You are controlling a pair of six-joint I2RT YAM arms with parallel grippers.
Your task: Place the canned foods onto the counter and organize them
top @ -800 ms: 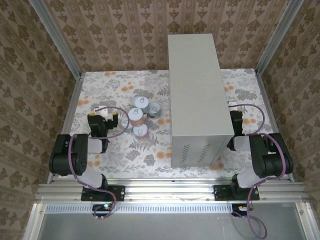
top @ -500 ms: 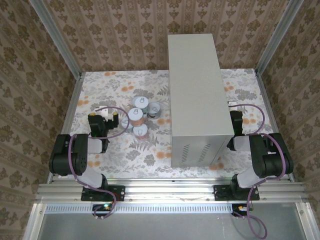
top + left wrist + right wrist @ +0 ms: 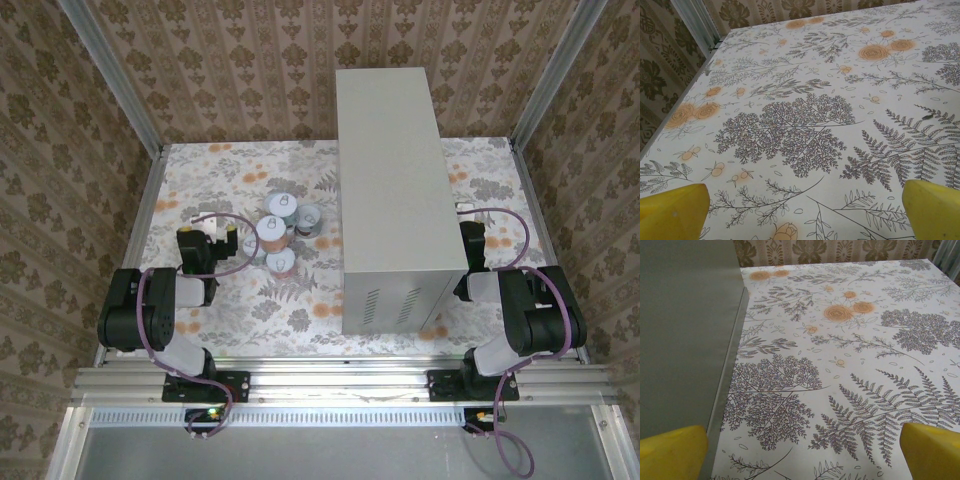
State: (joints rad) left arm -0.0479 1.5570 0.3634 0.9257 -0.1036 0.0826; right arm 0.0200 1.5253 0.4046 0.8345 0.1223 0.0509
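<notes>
Top external shows canned foods clustered on floor beside counter.

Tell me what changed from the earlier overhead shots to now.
Nothing visibly changed. The canned foods remain clustered on the floral surface left of the counter, with none on its top. The left gripper and right gripper stay open and empty.

Clustered canned foods: labels and count too small.
</notes>
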